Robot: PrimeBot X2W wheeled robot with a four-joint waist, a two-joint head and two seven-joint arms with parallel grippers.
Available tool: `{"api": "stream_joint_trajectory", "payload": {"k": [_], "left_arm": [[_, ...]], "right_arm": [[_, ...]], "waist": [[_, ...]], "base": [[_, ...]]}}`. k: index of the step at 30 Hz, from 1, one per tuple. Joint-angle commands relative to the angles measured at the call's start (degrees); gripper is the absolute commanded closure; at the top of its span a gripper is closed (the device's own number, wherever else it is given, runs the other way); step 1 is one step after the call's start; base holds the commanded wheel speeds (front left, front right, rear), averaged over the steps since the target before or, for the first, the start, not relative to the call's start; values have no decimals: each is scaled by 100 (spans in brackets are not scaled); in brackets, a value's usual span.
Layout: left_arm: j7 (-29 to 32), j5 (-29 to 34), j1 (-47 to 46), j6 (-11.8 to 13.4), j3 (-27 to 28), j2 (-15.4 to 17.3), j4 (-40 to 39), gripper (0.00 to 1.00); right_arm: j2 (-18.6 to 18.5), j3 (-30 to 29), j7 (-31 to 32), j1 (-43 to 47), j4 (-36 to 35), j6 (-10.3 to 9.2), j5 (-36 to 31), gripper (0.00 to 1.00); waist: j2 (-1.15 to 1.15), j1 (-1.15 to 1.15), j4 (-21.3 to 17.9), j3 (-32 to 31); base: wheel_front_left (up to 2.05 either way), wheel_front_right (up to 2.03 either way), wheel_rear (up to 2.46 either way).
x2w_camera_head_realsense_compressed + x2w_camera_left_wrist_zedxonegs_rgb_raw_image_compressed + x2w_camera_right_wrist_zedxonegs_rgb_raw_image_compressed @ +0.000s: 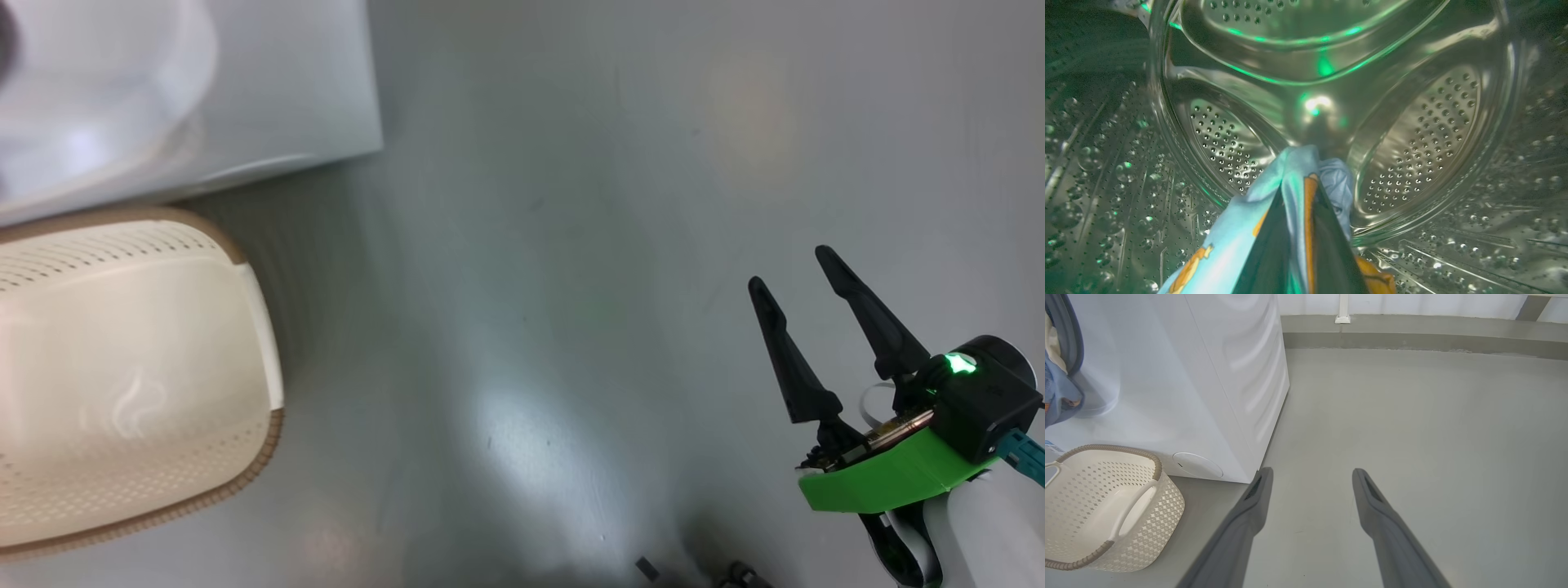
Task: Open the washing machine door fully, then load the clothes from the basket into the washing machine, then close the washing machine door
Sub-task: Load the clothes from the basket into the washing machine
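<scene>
The left hand (1302,192) was reaching deep inside the washing machine's steel drum (1412,143). Its two dark fingers (1331,245) were pinched nearly together on the clothes (1229,241). The light blue fabric with orange patches was draped over and between the fingers, and a fold stood bunched at their tips in front of the drum's far wall. Green light glinted off the perforated metal all around.

The washing machine (1188,375) stood on the left of the scene, its white side panel facing the open floor (571,245). At the left edge of the right wrist view, a curve of grey gasket (1073,339) ringed the opening. A blue fold (1059,396) hung there, probably more of the same garment, though the edge of the view cut it short.

The basket (1106,506) sat on the floor just in front of the machine and close to its base. Its brown rim and perforated cream walls were in plain sight. The head view showed it (122,367) blurred at the near left.

The right hand (788,265) hung well to the right, over bare grey floor and far from the basket and the machine. Its fingers were spread wide apart with nothing between them (1311,471).
</scene>
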Motion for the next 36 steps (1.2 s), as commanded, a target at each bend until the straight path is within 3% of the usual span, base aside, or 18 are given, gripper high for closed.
{"api": "stream_joint_trajectory", "payload": {"k": [1,12,20,22,36], "left_arm": [[48,111,-180,36,7,396,-45,100],[-168,326,-1540,303,-236,612,827,100],[-253,522,-1790,275,-559,613,1469,100],[-282,529,-1821,325,-566,635,1590,0],[-397,339,-1612,247,-531,576,1898,0]], "right_arm": [[-61,115,-67,64,-132,9,55,0],[-34,215,-67,-78,-169,9,106,0],[15,251,-67,-166,-127,9,108,0],[25,256,-67,-181,-120,9,115,0],[-54,186,-68,-192,-77,9,62,0]], "waist": [[0,0,-176,310],[0,0,-316,602],[0,0,-341,676],[0,0,-347,675],[0,0,-108,376]], "base": [[0,0,0],[0,0,0],[0,0,0],[0,0,0],[0,0,0]]}}
